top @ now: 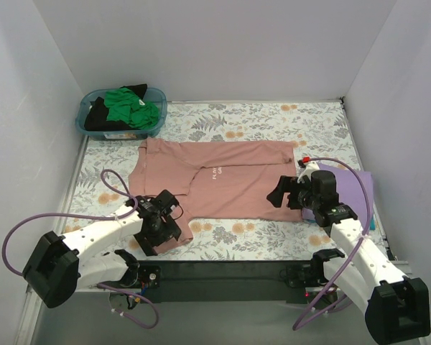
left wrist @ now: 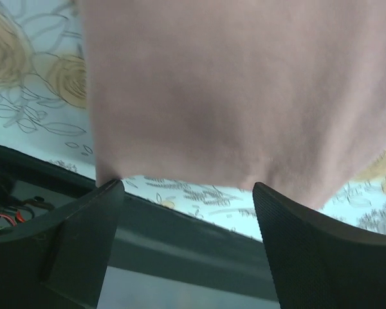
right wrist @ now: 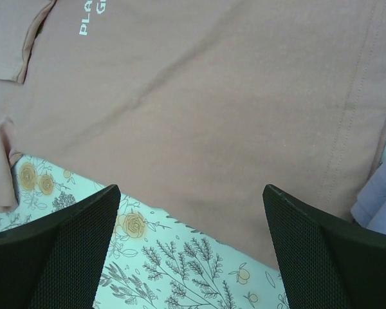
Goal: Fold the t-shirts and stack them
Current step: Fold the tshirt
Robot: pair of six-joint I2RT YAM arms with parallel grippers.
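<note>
A dusty pink t-shirt (top: 230, 180) with its far side folded over toward the middle lies sideways across the middle of the counter (top: 273, 118), which is covered by a floral cloth. Its hem points toward the right wall and its sleeves toward the left. Small white text (top: 215, 174) sits on the chest. One sleeve runs down toward the near edge of the counter.

The left hand (top: 160, 224) is at the end of that near sleeve. In the left wrist view its two fingers are spread wide, with the pink cloth filling the space just beyond the tips. The corner of the cloth meets the left fingertip, but I cannot tell whether they touch. Nothing is pinched.

The right hand (top: 287, 190) hovers over the near edge of the pink shirt, close to the hem. Its fingers are spread wide too and hold nothing. In the right wrist view the shirt's near edge runs between the two fingertips, with floral cloth showing below it.

A lavender t-shirt (top: 358, 188) lies at the right side of the counter, just beside the pink hem and partly hidden under the right arm.

A teal basket (top: 85, 121) stands at the far left corner. It holds a crumpled green t-shirt (top: 133, 108) and a black t-shirt (top: 98, 115) beside it.
</note>
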